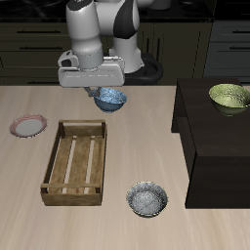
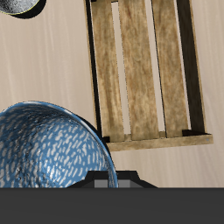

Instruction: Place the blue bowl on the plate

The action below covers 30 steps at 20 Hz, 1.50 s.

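The blue bowl (image 1: 110, 100), bright blue and white mottled, hangs under my gripper (image 1: 102, 93) near the back of the table, behind the wooden tray. The gripper looks shut on the bowl's rim and holds it above the tabletop. In the wrist view the bowl (image 2: 48, 150) fills much of the frame, with its rim running under the gripper's dark body. The fingertips themselves are mostly hidden. The plate (image 1: 28, 126), with a pinkish-red rim and pale centre, lies flat on the table beyond the tray's long side, apart from the gripper.
A slatted wooden tray (image 1: 75, 161) lies mid-table and also shows in the wrist view (image 2: 140, 70). A duller grey speckled bowl (image 1: 148, 199) sits near the front edge. A green bowl (image 1: 229, 96) stands on a dark cabinet (image 1: 210, 146).
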Available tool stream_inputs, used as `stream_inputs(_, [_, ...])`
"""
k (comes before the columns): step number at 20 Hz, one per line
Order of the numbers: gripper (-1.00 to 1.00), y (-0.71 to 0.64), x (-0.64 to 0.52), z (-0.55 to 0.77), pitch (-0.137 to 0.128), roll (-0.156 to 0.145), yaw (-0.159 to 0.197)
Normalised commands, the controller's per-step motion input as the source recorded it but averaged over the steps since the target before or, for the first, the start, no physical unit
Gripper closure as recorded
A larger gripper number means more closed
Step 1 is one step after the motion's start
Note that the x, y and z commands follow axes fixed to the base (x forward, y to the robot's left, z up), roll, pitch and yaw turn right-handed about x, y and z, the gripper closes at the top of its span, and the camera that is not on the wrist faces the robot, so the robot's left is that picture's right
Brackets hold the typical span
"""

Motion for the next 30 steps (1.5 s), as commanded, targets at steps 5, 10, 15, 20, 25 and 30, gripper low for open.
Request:
stream_inputs(5, [1.0, -0.37, -0.1, 0.07, -0.02, -0.067, -0.009])
stream_inputs(10, [1.0, -0.45, -0.15, 0.02, -0.011, -0.06, -0.015])
stream_inputs(15, [1.0, -0.33, -0.14, -0.03, 0.002, -0.038, -0.008])
stream_inputs(20, [1.0, -0.38, -0.12, -0.03, 0.005, -0.034, -0.006])
stream_inputs(25, [1.0, -0.42, -0.2, 0.09, -0.021, -0.012, 0.002])
stream_inputs(30, [1.0, -0.37, -0.07, 0.03, -0.017, -0.031, 0.025])
